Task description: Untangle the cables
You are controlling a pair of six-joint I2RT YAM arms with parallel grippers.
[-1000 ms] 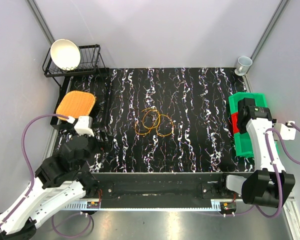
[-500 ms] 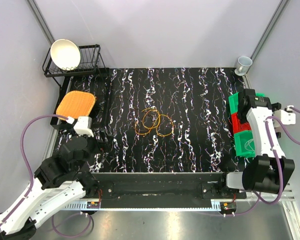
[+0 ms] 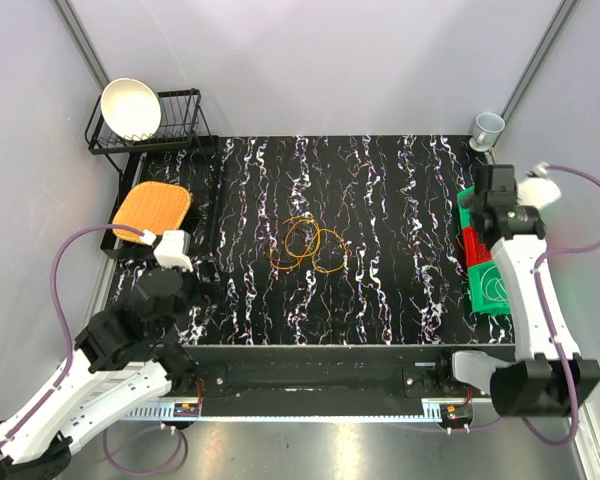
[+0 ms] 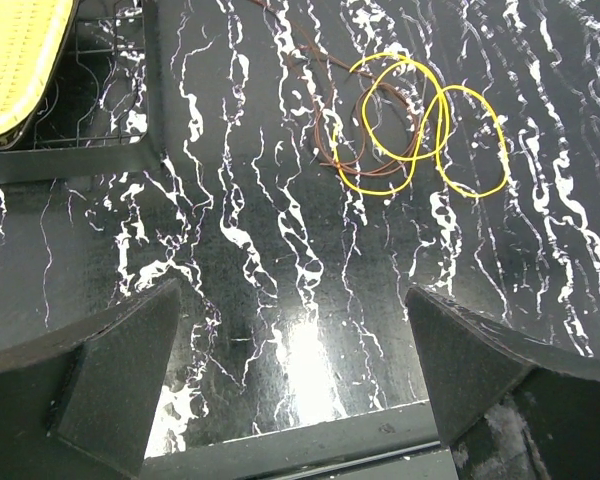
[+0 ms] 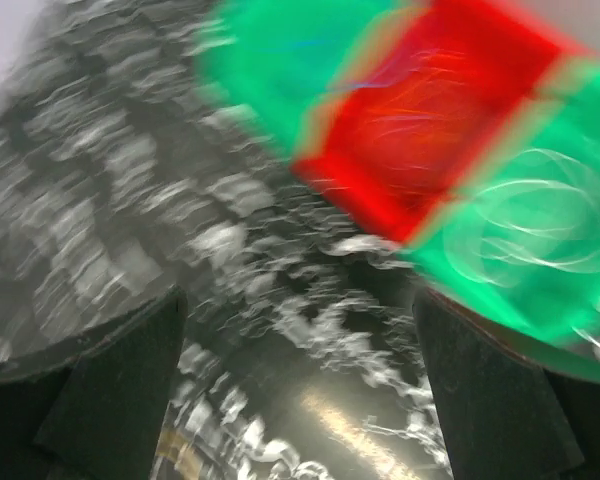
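Note:
A tangle of cables lies mid-table: orange-yellow loops (image 3: 320, 250) crossed by a darker red-brown one (image 3: 292, 240). The left wrist view shows the yellow cable (image 4: 442, 135) and the red-brown cable (image 4: 332, 150) well ahead of my left gripper (image 4: 290, 390), which is open and empty. That left gripper (image 3: 202, 285) sits at the near left of the table. My right gripper (image 3: 480, 212) hovers at the tray's left edge, open and empty (image 5: 300, 390). A pale cable (image 3: 497, 285) lies coiled in the tray's near green compartment (image 5: 530, 230).
The green tray (image 3: 467, 205) with a red middle compartment (image 5: 440, 110) stands at the right edge. A wire rack (image 3: 180, 120) holding a white bowl (image 3: 132, 108) is at the back left, an orange mat (image 3: 152, 208) in front of it. A cup (image 3: 488, 128) stands back right.
The right arm has swung up and toward the tray's far end, its jaws opening. The near green compartment is now uncovered, with the pale cable lying in it. The left arm barely moved.

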